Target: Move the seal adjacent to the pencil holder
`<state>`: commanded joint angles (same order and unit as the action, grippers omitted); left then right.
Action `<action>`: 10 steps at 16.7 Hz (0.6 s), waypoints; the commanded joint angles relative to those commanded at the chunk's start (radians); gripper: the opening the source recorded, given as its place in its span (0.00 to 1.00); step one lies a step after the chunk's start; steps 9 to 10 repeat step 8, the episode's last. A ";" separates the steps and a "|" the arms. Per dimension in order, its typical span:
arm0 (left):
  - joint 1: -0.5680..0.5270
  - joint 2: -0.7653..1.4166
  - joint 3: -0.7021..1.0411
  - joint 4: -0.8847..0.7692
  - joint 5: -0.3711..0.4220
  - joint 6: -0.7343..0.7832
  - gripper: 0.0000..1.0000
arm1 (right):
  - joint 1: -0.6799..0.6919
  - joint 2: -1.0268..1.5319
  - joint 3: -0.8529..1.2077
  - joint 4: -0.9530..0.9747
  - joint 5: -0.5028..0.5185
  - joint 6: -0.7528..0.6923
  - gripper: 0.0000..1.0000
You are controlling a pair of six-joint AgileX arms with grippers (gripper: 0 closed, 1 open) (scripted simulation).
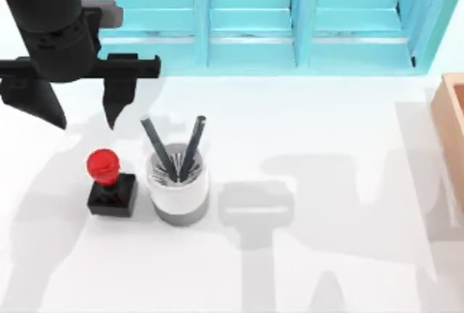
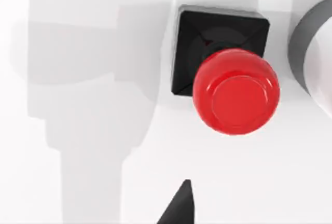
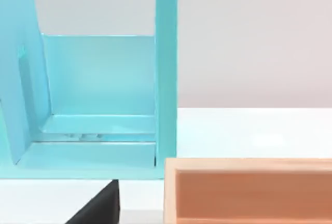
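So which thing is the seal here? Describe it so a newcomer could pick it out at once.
Start at the turquoise shelf along the table's far edge, then come forward on the left side to the white pencil holder. The seal stands just left of it, below the open left gripper: a shiny red knob on a black square block, shorter than the cup.

- Seal [image 1: 110, 181]: glossy red knob, smooth like plastic; matt black block base.
- Pencil holder [image 1: 177, 191]: smooth white wall, matt grey band below.
- Table [image 1: 326, 146]: smooth white, matt.
- Shelf unit [image 1: 254, 16]: smooth turquoise, slight sheen.
- Box [image 3: 249, 190]: orange-brown, matt, wood-like.
- Left gripper [image 1: 83, 117]: matt black.
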<state>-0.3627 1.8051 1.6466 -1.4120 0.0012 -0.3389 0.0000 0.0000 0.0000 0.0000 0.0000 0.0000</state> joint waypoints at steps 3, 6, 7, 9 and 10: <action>0.000 0.000 0.000 0.000 0.000 0.000 1.00 | 0.000 0.000 0.000 0.000 0.000 0.000 1.00; 0.000 0.000 0.000 0.000 0.000 0.000 1.00 | 0.000 0.000 0.000 0.000 0.000 0.000 1.00; 0.000 0.000 0.000 0.000 0.000 0.000 1.00 | 0.000 0.000 0.000 0.000 0.000 0.000 1.00; 0.000 0.000 0.000 0.000 0.000 0.000 1.00 | 0.000 0.000 0.000 0.000 0.000 0.000 1.00; 0.000 0.000 0.000 0.000 0.000 0.000 1.00 | 0.000 0.000 0.000 0.000 0.000 0.000 1.00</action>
